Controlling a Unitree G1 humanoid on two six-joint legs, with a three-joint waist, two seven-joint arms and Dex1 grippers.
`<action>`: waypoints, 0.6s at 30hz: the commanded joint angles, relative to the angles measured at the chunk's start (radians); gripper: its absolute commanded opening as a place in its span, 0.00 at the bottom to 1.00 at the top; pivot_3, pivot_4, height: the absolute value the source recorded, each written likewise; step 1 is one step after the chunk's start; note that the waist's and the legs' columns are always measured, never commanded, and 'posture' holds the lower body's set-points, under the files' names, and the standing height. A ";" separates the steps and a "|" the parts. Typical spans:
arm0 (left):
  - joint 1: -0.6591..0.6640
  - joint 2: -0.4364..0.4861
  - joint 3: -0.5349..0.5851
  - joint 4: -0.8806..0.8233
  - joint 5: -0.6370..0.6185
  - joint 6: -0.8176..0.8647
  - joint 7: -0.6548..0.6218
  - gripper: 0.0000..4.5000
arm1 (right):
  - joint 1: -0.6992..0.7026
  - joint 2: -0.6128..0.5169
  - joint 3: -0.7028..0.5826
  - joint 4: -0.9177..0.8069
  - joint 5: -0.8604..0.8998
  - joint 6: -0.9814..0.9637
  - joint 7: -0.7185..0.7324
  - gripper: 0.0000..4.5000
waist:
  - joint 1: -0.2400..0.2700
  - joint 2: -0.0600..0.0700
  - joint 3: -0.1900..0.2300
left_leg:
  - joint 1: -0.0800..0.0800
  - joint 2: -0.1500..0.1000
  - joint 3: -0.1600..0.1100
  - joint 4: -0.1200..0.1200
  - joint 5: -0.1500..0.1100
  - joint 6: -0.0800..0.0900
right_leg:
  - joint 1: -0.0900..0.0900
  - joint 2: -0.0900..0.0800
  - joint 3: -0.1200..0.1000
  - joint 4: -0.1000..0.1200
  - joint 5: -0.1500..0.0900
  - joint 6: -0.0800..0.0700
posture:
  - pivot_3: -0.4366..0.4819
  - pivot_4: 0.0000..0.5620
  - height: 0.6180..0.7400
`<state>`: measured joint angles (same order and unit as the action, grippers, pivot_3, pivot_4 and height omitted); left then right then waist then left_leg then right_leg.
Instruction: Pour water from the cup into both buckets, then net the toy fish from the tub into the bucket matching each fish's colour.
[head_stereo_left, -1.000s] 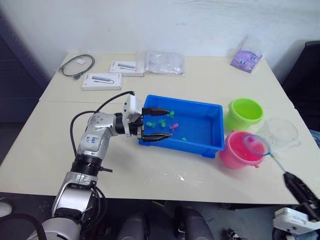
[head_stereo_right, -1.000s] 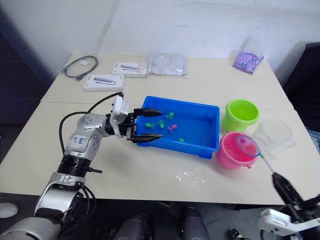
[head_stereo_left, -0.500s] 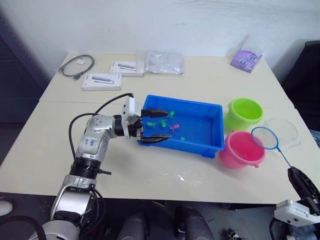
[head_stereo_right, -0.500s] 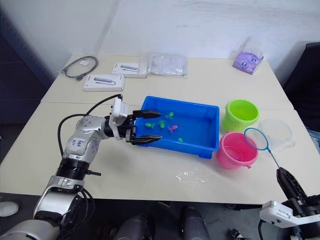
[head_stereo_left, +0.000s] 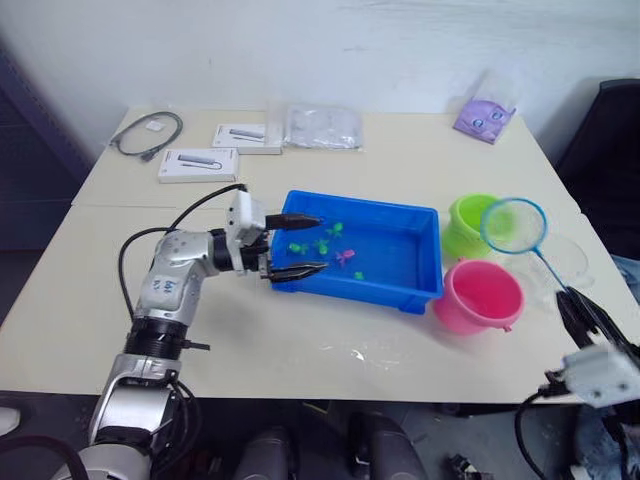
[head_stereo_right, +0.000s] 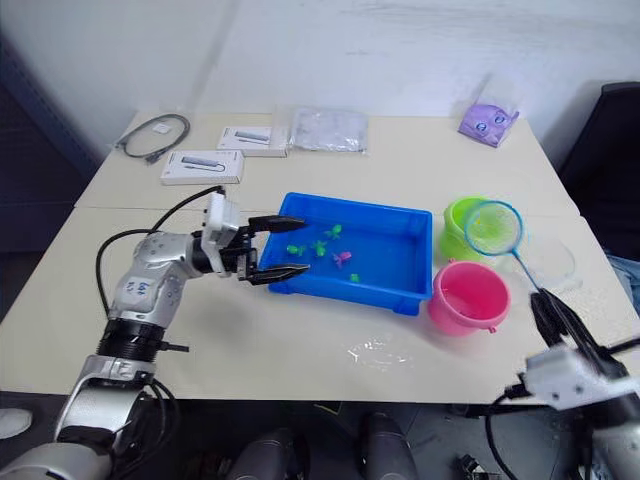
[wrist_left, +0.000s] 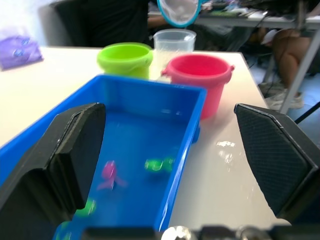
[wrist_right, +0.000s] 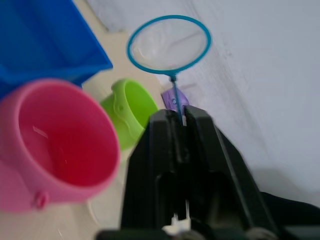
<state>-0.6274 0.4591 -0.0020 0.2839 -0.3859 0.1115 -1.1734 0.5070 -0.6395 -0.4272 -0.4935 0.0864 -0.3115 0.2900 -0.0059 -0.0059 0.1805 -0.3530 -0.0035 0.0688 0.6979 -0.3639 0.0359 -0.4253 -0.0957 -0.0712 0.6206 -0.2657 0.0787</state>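
The right end effector (head_stereo_left: 578, 308) is closed tight on the thin light-blue handle of the net (head_stereo_left: 514, 224), near the front right corner of the counter (head_stereo_left: 420, 160). The net is held up in the air, and its light-blue hoop is seen in front of the green bucket (head_stereo_left: 464, 226) and the cup (wrist_left: 174, 42) — the mesh looks empty.

The left end effector (head_stereo_left: 300, 244) has its two black fingers spread wide, holding nothing, at the left end of the blue tub (head_stereo_left: 400, 260), both fingers above the short wall.

In the tub lie a few small green fish (head_stereo_left: 322, 240) and one pink fish (head_stereo_left: 345, 257). The pink bucket (head_stereo_left: 478, 297) stands just beside the right end of the tub, and the green bucket stands behind it.
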 joint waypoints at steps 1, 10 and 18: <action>0.010 0.036 0.076 0.014 0.000 -0.043 0.049 0.98 | -0.144 -0.043 0.123 -0.127 0.285 0.312 0.080 0.00 | 0.003 0.000 0.000 | 0.000 0.000 0.000 0.000 0.000 0.000 | 0.000 0.000 0.000 0.000 0.000 0.000 | 0.48 0.27 1.00; 0.118 0.158 0.124 -0.064 -0.001 -0.032 0.047 0.98 | -0.577 -0.244 0.306 -0.114 0.470 0.950 0.161 0.00 | 0.012 0.000 0.000 | -0.004 -0.001 -0.004 0.000 -0.001 0.000 | -0.002 -0.004 -0.005 -0.001 0.000 -0.001 | 0.48 0.27 1.00; 0.266 0.196 0.154 -0.234 -0.005 0.027 0.132 0.98 | -0.911 -0.287 0.553 0.160 0.214 0.919 0.291 0.00 | 0.006 0.000 0.000 | -0.005 -0.001 -0.004 -0.001 -0.001 0.000 | -0.003 -0.005 -0.006 -0.004 0.000 0.000 | 0.48 0.27 1.00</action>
<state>-0.3622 0.6401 0.1411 0.0913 -0.3880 0.1361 -1.0489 -0.3768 -0.9080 0.1104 -0.3569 0.3572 0.6402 0.5524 0.0000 -0.0059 0.1805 -0.3587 -0.0047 0.0650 0.6971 -0.3647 0.0361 -0.4282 -0.1004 -0.0772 0.6161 -0.2656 0.0787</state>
